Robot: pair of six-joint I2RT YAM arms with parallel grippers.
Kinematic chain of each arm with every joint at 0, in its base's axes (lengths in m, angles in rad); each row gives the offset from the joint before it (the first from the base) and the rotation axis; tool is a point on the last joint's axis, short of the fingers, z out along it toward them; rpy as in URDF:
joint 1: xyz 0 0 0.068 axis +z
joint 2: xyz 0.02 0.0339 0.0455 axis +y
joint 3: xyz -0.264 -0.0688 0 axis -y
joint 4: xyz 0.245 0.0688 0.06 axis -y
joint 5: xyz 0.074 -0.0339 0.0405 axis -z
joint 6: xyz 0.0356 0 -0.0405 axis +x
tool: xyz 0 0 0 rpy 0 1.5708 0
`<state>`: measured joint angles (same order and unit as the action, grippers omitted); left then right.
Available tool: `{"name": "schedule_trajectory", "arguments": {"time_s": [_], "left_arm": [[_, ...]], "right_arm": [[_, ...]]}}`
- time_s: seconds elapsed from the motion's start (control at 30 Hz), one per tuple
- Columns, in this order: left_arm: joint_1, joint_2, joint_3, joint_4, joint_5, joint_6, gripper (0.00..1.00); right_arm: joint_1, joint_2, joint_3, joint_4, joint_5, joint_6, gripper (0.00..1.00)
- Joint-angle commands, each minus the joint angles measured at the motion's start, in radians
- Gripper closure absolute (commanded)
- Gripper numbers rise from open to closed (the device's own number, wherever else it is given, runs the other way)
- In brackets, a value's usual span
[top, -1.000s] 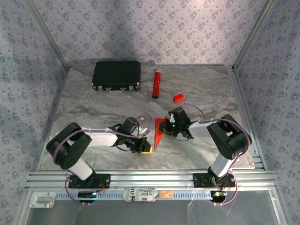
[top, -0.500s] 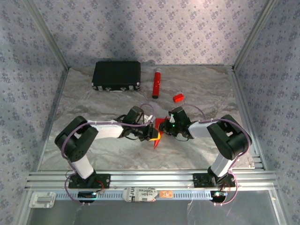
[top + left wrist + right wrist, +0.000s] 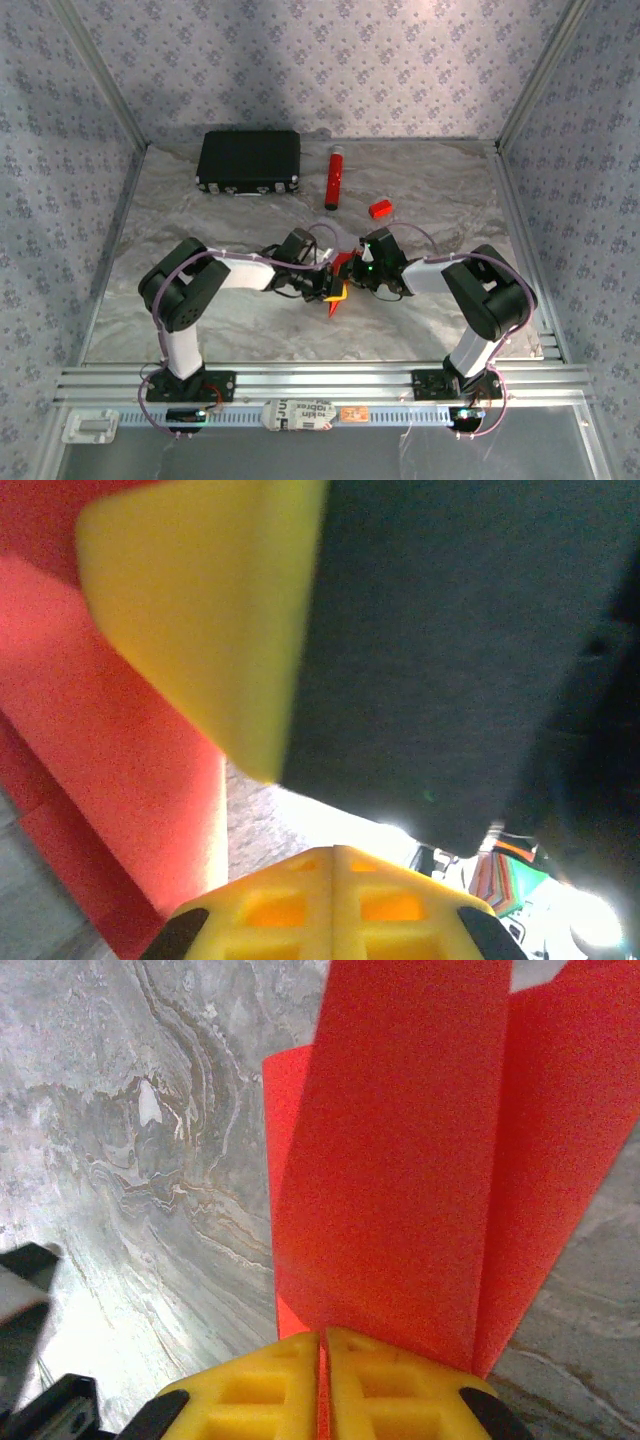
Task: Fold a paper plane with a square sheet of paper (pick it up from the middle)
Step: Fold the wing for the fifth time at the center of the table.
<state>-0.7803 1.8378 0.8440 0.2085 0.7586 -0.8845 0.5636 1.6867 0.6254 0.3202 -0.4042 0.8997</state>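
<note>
Thing: a slim pointed paper plane (image 3: 400, 1160) of thin, matte, bright red paper, only partly folded, its layers fanning apart.
Weight and feel: I'd judge it feather-light and limp. It should bend readily at every crease and would crumple or tear if pinched hard or pulled from both sides at once.
Grip surface: probably a little slippery between smooth pads, so a light, flat pinch looks wiser than a squeeze.
Where to hold: along the centre crease, where the layers stack and stiffen each other, and not by the loose outer flaps.
Right end effector (image 3: 322, 1352): closed on the paper plane. The folded edge runs straight into the seam between its yellow fingertips, and the rest spreads forward, away from them.
Left end effector (image 3: 335, 905): fingertips pressed together. The red paper lies just beside them, ahead and to their left. The view is too close and blurred for me to say whether any edge is caught.
Position seen from above: the paper plane sits between the two end effectors, right against both. Its pointed tip pokes out on their near side, low over the grey marbled tabletop (image 3: 200, 230).
</note>
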Motion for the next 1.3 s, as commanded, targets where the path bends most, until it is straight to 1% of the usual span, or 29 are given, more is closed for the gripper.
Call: {"name": "schedule_trajectory", "arguments": {"time_s": [0.0, 0.13, 0.43, 0.67, 0.73, 0.8, 0.9, 0.97, 1.13, 1.27], "left_arm": [[-0.014, 0.023, 0.012, -0.065, -0.033, 0.06, 0.94], [-0.027, 0.022, -0.008, -0.121, -0.057, 0.099, 0.95], [-0.037, 0.003, -0.101, -0.088, -0.041, 0.078, 0.95], [-0.048, -0.044, -0.131, -0.18, -0.053, 0.113, 0.95], [-0.054, -0.054, -0.128, -0.241, -0.06, 0.143, 0.96], [-0.062, -0.07, -0.123, -0.322, -0.092, 0.179, 0.97], [-0.066, -0.101, -0.133, -0.389, -0.14, 0.201, 0.97], [-0.066, -0.12, -0.146, -0.4, -0.151, 0.203, 0.97], [-0.082, -0.168, -0.146, -0.401, -0.128, 0.213, 0.97], [-0.082, -0.248, -0.146, -0.37, -0.127, 0.192, 0.97]], "right_arm": [[-0.002, 0.025, -0.046, -0.152, 0.076, -0.024, 0.88], [-0.002, 0.025, -0.049, -0.152, 0.078, -0.024, 0.88], [-0.004, 0.024, -0.055, -0.155, 0.083, -0.026, 0.88], [-0.005, 0.019, -0.052, -0.162, 0.087, -0.025, 0.88], [-0.005, 0.019, -0.05, -0.165, 0.087, -0.027, 0.88], [-0.005, 0.015, -0.05, -0.168, 0.09, -0.027, 0.88], [-0.007, 0.012, -0.05, -0.171, 0.093, -0.026, 0.88], [-0.007, 0.01, -0.05, -0.172, 0.093, -0.027, 0.88], [-0.006, 0.007, -0.049, -0.175, 0.093, -0.026, 0.88], [-0.004, 0.006, -0.05, -0.173, 0.094, -0.02, 0.88]]}}
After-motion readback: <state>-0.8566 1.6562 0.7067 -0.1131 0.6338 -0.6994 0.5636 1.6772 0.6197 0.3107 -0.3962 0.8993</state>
